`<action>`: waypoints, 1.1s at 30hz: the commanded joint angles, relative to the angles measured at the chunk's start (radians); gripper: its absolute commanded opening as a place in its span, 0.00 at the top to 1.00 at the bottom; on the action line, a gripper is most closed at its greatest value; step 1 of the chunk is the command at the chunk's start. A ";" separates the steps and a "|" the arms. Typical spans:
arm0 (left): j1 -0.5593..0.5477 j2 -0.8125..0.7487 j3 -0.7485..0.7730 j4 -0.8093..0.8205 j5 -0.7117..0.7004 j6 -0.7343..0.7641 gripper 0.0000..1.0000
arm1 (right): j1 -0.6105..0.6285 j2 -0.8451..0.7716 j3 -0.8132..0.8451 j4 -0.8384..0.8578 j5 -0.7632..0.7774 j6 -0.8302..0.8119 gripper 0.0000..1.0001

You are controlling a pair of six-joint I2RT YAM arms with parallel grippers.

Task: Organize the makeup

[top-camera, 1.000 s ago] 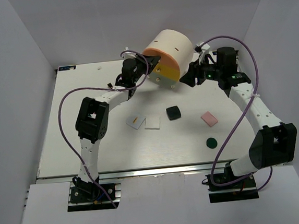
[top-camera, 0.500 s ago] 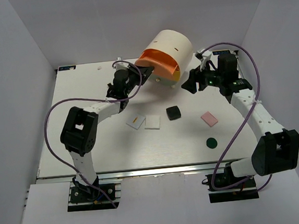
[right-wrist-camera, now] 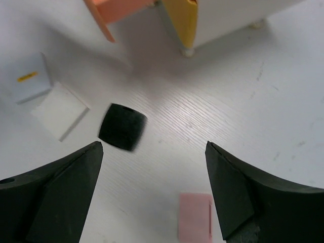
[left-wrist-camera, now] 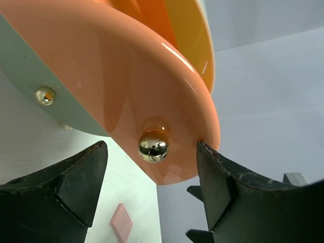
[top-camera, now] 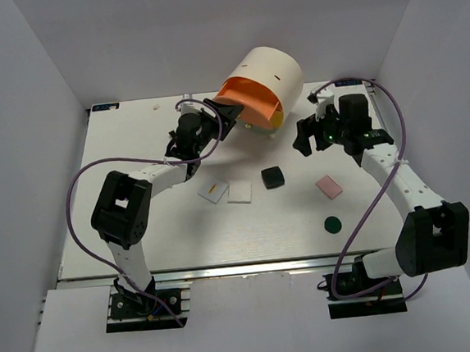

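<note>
The makeup lies on the table: two white square palettes [top-camera: 213, 192] [top-camera: 240, 192], a black compact [top-camera: 273, 177], a pink square [top-camera: 329, 187] and a dark green disc [top-camera: 331, 224]. My left gripper [top-camera: 230, 117] is open; in its wrist view its jaws [left-wrist-camera: 151, 152] stand either side of the gold knob [left-wrist-camera: 153, 146] of the pulled-out orange drawer [left-wrist-camera: 152, 86], with a gap on each side. My right gripper [top-camera: 303, 137] is open and empty above the table; its wrist view [right-wrist-camera: 153, 147] shows the black compact [right-wrist-camera: 122, 126], the pink square [right-wrist-camera: 195, 216] and both palettes [right-wrist-camera: 59, 110]. No lipstick tubes or peach piece are in view.
The big cream cylinder [top-camera: 274, 72] stands at the back centre, its orange drawer [top-camera: 247, 99] swung out to the left over a yellow drawer [top-camera: 273, 117]. White walls enclose the table at the left, back and right.
The orange drawer has swung out from the cylinder with my left gripper at its knob. My right gripper has drawn away from the cylinder, toward the near side.
</note>
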 commanded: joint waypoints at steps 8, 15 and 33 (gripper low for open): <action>0.000 -0.172 -0.062 -0.169 -0.070 0.112 0.17 | -0.008 0.140 -0.056 -0.212 0.291 -0.136 0.11; -0.002 -0.310 -0.121 -0.376 -0.199 0.267 0.10 | -0.010 0.198 -0.118 -0.248 0.326 -0.200 0.11; 0.015 -0.508 -0.347 -0.682 -0.262 0.290 0.09 | -0.028 0.312 -0.179 -0.186 0.420 -0.257 0.11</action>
